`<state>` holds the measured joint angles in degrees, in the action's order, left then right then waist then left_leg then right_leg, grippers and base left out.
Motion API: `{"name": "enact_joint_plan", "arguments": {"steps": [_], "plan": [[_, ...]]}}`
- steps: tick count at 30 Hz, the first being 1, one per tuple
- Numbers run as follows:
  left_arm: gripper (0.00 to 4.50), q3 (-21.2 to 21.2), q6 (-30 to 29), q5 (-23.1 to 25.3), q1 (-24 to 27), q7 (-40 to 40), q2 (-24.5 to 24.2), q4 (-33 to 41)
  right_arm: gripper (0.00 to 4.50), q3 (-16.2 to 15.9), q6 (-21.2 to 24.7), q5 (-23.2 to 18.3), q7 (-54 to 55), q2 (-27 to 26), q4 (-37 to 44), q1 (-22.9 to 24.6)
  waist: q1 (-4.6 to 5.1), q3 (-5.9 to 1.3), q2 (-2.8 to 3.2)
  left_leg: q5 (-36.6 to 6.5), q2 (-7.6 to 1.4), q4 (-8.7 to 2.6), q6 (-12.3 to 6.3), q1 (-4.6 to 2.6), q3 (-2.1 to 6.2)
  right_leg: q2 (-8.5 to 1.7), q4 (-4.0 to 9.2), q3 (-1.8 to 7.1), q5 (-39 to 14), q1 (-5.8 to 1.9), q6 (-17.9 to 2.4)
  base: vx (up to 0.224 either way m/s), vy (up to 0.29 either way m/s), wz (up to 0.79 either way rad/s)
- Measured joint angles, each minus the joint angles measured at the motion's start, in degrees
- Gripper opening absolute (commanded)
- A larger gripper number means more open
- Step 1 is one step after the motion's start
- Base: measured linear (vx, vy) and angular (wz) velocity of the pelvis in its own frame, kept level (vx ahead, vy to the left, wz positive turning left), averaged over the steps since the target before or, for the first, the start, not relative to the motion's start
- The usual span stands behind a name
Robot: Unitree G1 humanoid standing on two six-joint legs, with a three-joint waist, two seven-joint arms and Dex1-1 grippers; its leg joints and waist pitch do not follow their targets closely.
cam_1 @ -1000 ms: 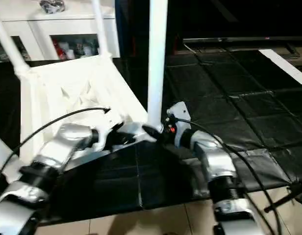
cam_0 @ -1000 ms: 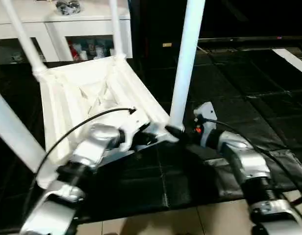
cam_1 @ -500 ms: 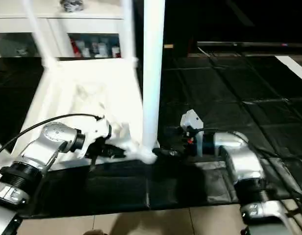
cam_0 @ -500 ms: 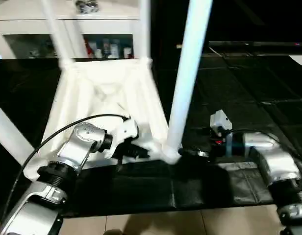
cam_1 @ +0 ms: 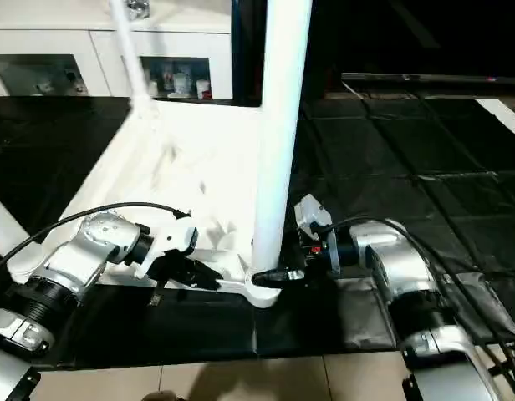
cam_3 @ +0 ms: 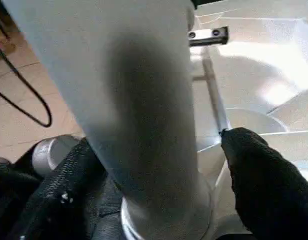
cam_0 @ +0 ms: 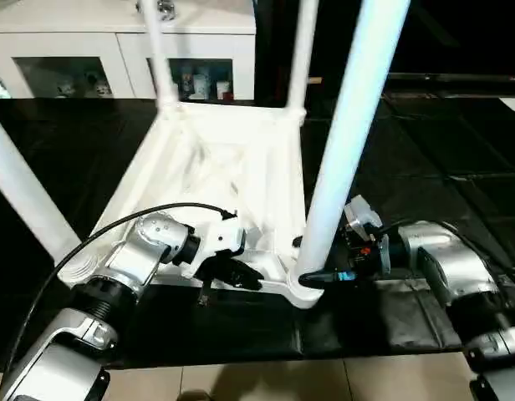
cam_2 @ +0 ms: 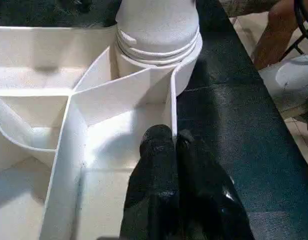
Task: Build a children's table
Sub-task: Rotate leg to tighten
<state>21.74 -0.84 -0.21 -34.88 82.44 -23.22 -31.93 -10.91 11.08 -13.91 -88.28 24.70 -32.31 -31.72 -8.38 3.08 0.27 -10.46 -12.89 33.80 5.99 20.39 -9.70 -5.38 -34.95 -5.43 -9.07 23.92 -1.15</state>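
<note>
The children's table lies upside down on the black mat, its ribbed white tabletop point(cam_0: 216, 159) facing up and its legs standing in the corner sockets. My left gripper point(cam_2: 174, 142) is shut on the thin rim wall of the tabletop, close to the near right socket point(cam_2: 159, 45). My right gripper point(cam_0: 320, 271) straddles the base of the near right leg point(cam_0: 349, 125). It is open, with one black finger point(cam_3: 69, 190) against the tube and the other finger point(cam_3: 259, 175) a little off it. The near left leg point(cam_0: 23, 200) slants out of the left edge and the two far legs point(cam_0: 157, 50) rise out of the top of the picture.
A white glass-door cabinet point(cam_0: 115, 42) stands behind the table. The black mat point(cam_0: 425, 142) stretches off to the right, and light floor tiles point(cam_0: 324, 380) begin just in front of it. A person's leg point(cam_2: 274, 35) is beside the mat's edge.
The head camera has swung, shifting the whole picture. My right gripper has come in from beside the socket to around the leg's base. My left gripper keeps its hold on the rim.
</note>
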Motion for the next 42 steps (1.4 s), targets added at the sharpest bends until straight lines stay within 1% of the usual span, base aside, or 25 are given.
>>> {"name": "enact_joint_plan", "arguments": {"steps": [2, 3, 4, 6, 7, 8, 9, 13, 16, 18, 20, 23, 26, 27, 29, 30, 31, 33, 34, 35, 37, 39, 42], "plan": [[0.0, 0.02, 0.05, 0.0, -0.13, 0.14, 0.0, -0.17, 3.16, -0.27, 0.0, 0.02, -0.74, 0.0, -0.43, 0.0, 0.04, 0.01, -0.03, 0.0, 0.0, 0.01, 0.0, 0.01, 0.0, 0.0, 0.0, 0.0, 0.0, 0.0, 0.0, 0.0, 0.0, 0.0], [0.0, 0.02, 0.08, 0.0, -0.21, 0.25, 0.0, -0.3, 3.16, -0.33, 0.0, 0.02, -0.97, 0.0, -0.54, 0.0, 0.04, 0.01, -0.04, 0.0, 0.0, 0.01, 0.0, 0.01, 0.0, 0.0, 0.0, 0.0, 0.0, 0.01, 0.0, 0.0, 0.0, 0.0], [0.0, 0.04, 0.08, 0.0, -0.34, 0.39, 0.0, -0.47, 2.97, -0.34, 0.0, 0.02, -1.02, 0.0, -0.58, 0.0, 0.05, 0.01, -0.04, 0.0, 0.0, 0.01, 0.0, 0.01, -0.01, 0.0, 0.0, 0.01, 0.0, 0.01, 0.0, 0.0, 0.0, 0.0], [0.0, 0.05, 0.08, 0.02, -0.43, 0.47, -0.01, -0.57, 2.81, -0.34, 0.0, 0.02, -1.09, 0.0, -0.62, 0.0, 0.06, 0.01, -0.04, 0.0, 0.0, 0.01, 0.0, 0.01, -0.01, 0.0, -0.01, 0.0, 0.0, 0.01, 0.0, 0.0, 0.0, 0.0], [0.0, 0.06, 0.1, 0.02, -0.44, 0.47, -0.01, -0.59, 2.81, -0.38, 0.0, 0.02, -1.36, 0.0, -0.63, 0.0, 0.06, 0.01, -0.04, 0.0, 0.0, 0.01, 0.0, 0.01, -0.01, 0.0, -0.01, 0.0, 0.0, 0.01, 0.0, 0.0, 0.0, 0.0], [0.0, 0.07, 0.22, 0.03, -0.46, 0.47, 0.0, -0.67, 2.61, -0.41, 0.0, 0.01, -1.59, 0.0, -0.69, 0.0, 0.06, 0.01, -0.05, 0.0, 0.0, 0.01, 0.0, 0.01, -0.01, 0.01, -0.01, 0.0, 0.0, 0.01, 0.0, 0.0, 0.0, 0.0], [0.0, 0.08, 0.4, 0.02, -0.52, 0.48, 0.02, -0.86, 2.61, -0.44, 0.0, 0.01, -1.67, -0.01, -0.81, 0.0, 0.06, 0.01, -0.04, 0.0, 0.0, 0.01, 0.0, 0.0, -0.01, 0.01, -0.02, 0.0, 0.0, 0.01, 0.0, 0.0, 0.0, 0.0], [0.0, 0.08, 0.74, -0.01, -0.65, 0.52, 0.02, -1.34, 2.27, -0.44, -0.47, 0.0, -1.72, -0.03, -0.99, -0.04, 0.06, 0.0, -0.04, 0.0, 0.0, 0.01, 0.0, -0.03, 0.0, 0.01, -0.02, 0.0, 0.0, -0.02, 0.0, 0.0, 0.0, 0.0], [0.0, -0.06, 0.32, -0.04, -0.69, 0.49, 0.14, -1.52, 2.18, -0.42, -0.65, 0.02, -1.64, -0.02, -0.92, -0.03, 0.03, 0.0, -0.04, 0.0, 0.0, 0.02, 0.0, -0.08, 0.0, 0.0, -0.04, 0.01, 0.0, -0.07, -0.01, 0.0, 0.0, 0.0], [0.0, -0.38, -1.0, -0.13, -0.72, -0.11, 0.93, -1.56, 2.12, -0.12, -0.44, 0.02, -1.43, 0.01, -0.69, 0.18, -0.05, 0.0, -0.03, 0.0, 0.0, 0.04, 0.0, -0.09, 0.0, -0.01, -0.04, 0.01, 0.01, -0.08, -0.01, 0.0, 0.0, 0.0], [0.0, -0.8, -2.44, -0.2, -0.72, -0.89, 1.55, -1.58, 2.12, 0.62, -0.09, 0.0, -0.77, 0.14, -0.28, 0.6, -0.11, -0.01, -0.02, 0.0, 0.0, 0.05, 0.0, -0.09, 0.0, -0.01, -0.04, 0.01, 0.02, -0.11, -0.03, 0.0, 0.0, 0.0], [0.0, -1.67, -5.52, -0.43, -0.7, -3.45, 3.34, -1.57, 2.11, 2.48, 1.4, -0.24, 2.03, 0.06, 2.61, 3.15, -0.26, -0.01, -0.01, 0.0, 0.0, 0.06, 0.0, -0.1, 0.0, -0.01, -0.04, 0.04, 0.02, -0.16, -0.03, 0.0, 0.0, 0.0], [0.0, -2.57, -8.88, -0.64, -0.68, -6.88, 4.67, -1.39, 2.09, 4.32, 3.22, -0.23, 7.14, -0.18, 5.36, 4.97, 0.16, -0.01, -0.02, 0.0, 0.03, 0.05, 0.01, -0.09, -0.01, 0.01, -0.04, 0.06, -0.03, -0.15, 0.1, 0.0, 0.0, 0.0], [0.0, -3.53, -10.9, -0.59, -0.58, -9.86, 5.25, -1.16, 2.09, 5.7, 3.89, 0.06, 11.75, -1.54, 6.1, 5.47, 0.5, -0.01, -0.02, 0.01, 0.03, 0.05, 0.02, -0.12, -0.01, 0.03, -0.08, 0.06, -0.04, -0.16, 0.15, 0.0, 0.0, 0.0], [0.0, -4.56, -12.9, -0.52, -0.57, -12.83, 5.88, -0.94, 2.07, 6.84, 4.47, 0.3, 16.9, -3.12, 6.49, 5.59, 1.59, -0.01, -0.02, 0.01, 0.11, 0.05, 0.03, -0.06, 0.0, 0.06, -0.06, 0.07, 0.05, -0.12, 0.18, 0.0, 0.0, 0.0], [0.0, -5.61, -15.2, -0.09, -0.38, -15.97, 6.71, -0.15, 2.05, 8.48, 5.06, 0.89, 22.07, -5.53, 6.53, 5.65, 2.37, 0.01, -0.07, 0.03, 0.08, 0.01, 0.06, -0.14, 0.02, 0.11, -0.07, 0.05, 0.06, -0.13, 0.19, 0.0, 0.0, 0.0], [0.0, -6.25, -16.65, -0.02, -0.34, -18.08, 7.22, 0.31, 2.05, 9.28, 5.12, 1.29, 25.82, -7.15, 6.54, 5.59, 2.95, 0.01, -0.07, 0.03, 0.08, 0.01, 0.07, -0.15, 0.05, 0.12, -0.06, 0.01, 0.08, -0.05, 0.2, 0.0, 0.0, 0.0], [0.0, -7.1, -18.99, 0.13, -0.27, -21.46, 8.42, 1.07, 2.04, 10.65, 5.07, 2.05, 31.39, -9.58, 6.43, 5.43, 3.72, 0.01, -0.07, 0.03, 0.1, -0.02, 0.08, -0.17, 0.09, 0.12, -0.05, -0.03, 0.1, 0.07, 0.22, 0.0, 0.0, 0.0], [0.0, -7.74, -19.96, 0.61, -0.25, -24.1, 9.37, 1.39, 2.04, 11.32, 5.1, 2.75, 35.31, -11.33, 5.9, 4.78, 4.19, 0.01, -0.07, 0.02, 0.09, -0.05, 0.09, -0.19, 0.12, 0.14, -0.02, -0.06, 0.1, 0.08, 0.22, 0.0, 0.0, 0.0], [0.0, -8.2, -20.39, 0.96, -0.25, -25.83, 10.04, 1.52, 2.04, 11.63, 5.05, 3.13, 37.71, -12.27, 5.32, 4.19, 4.39, 0.01, -0.06, 0.02, 0.09, -0.12, 0.09, -0.19, 0.11, 0.14, 0.01, -0.07, 0.1, 0.09, 0.22, 0.0, 0.0, 0.0], [0.0, -10.17, -21.04, 2.48, -1.34, -33.49, 12.97, -0.22, 2.04, 13.1, 4.43, 5.62, 48.27, -16.92, 0.82, 0.12, 5.24, 0.01, -0.05, 0.02, 0.1, -0.18, 0.1, -0.21, 0.09, 0.15, 0.02, -0.06, 0.11, 0.14, 0.2, 0.0, 0.0, 0.0], [0.0, -10.66, -21.55, 2.79, -2.35, -37.79, 14.85, -1.58, 2.04, 13.1, 4.09, 7.17, 54.04, -18.21, -1.1, -1.96, 5.2, 0.0, -0.05, 0.01, 0.12, -0.25, 0.1, -0.21, 0.09, 0.14, 0.11, -0.06, 0.08, 0.09, 0.23, 0.0, 0.0, 0.0], [0.0, -10.63, -21.77, 3.06, -3.08, -40.58, 16.13, -2.26, 2.04, 13.14, 3.07, 8.08, 58.22, -19.42, -2.12, -2.87, 4.87, -0.01, -0.04, 0.01, 0.14, -0.38, 0.07, -0.14, 0.08, 0.13, 0.29, -0.06, 0.07, 0.07, 0.23, 0.0, 0.0, 0.0]]}}
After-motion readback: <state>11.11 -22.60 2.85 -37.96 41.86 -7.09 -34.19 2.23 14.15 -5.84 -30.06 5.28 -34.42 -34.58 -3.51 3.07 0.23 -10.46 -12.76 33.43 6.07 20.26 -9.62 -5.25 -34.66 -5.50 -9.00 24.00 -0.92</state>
